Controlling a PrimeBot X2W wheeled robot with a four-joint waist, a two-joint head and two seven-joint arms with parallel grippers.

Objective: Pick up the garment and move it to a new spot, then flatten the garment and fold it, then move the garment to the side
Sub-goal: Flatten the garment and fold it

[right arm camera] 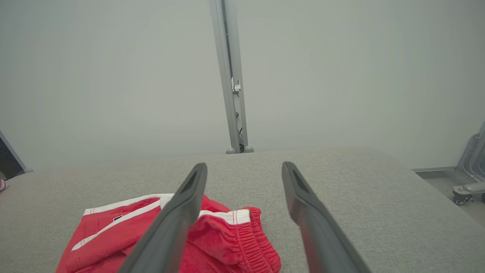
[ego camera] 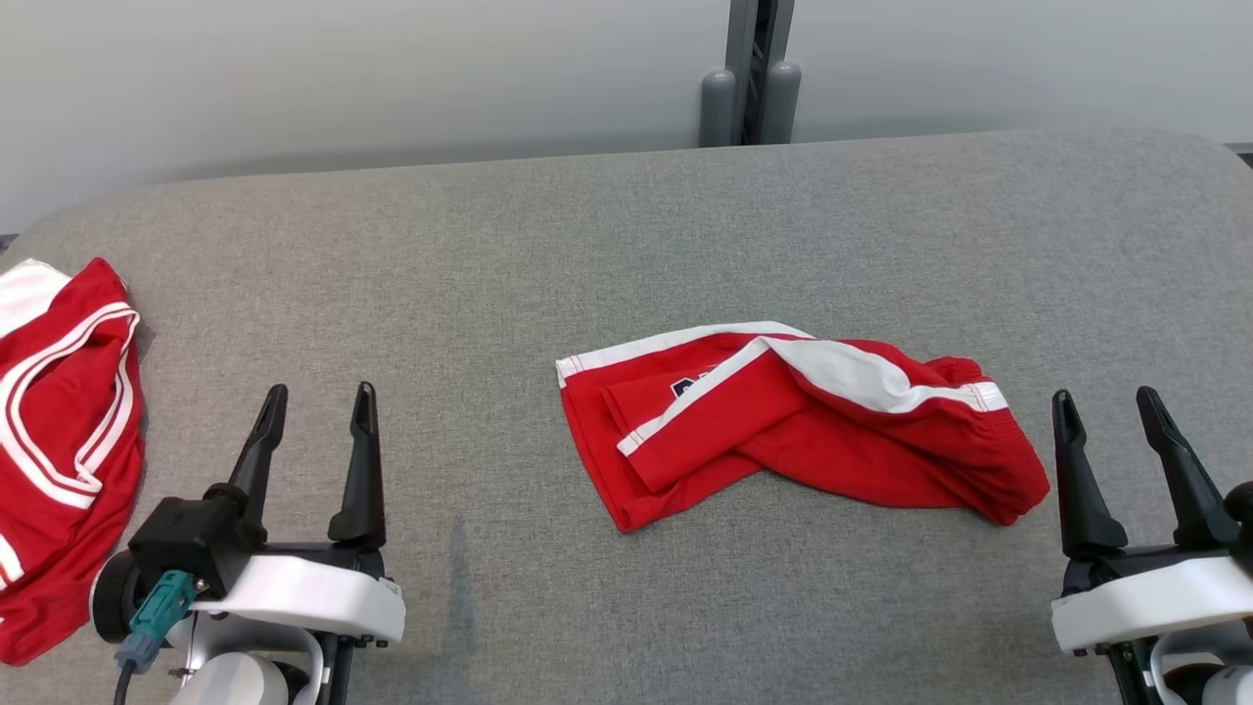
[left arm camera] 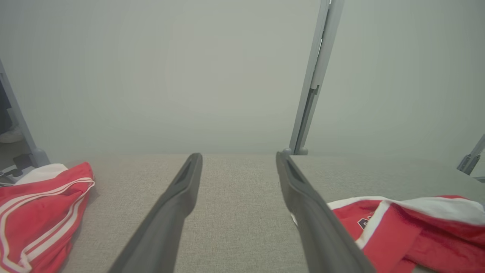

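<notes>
Up front, low at either side: left tool (ego camera: 321, 392) and right tool (ego camera: 1104, 395), both with fingers apart, gripping nothing. Between them, nearer the right tool: crumpled red-and-white garment (ego camera: 803, 431), loose on grey counter (ego camera: 587, 245). At left edge: second red garment (ego camera: 59, 441). Beyond: grey post (ego camera: 749, 78) against pale wall (ego camera: 392, 78).

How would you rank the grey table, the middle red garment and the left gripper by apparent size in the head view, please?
1. grey table
2. middle red garment
3. left gripper, smallest, though its nearness to the camera enlarges it.
</notes>
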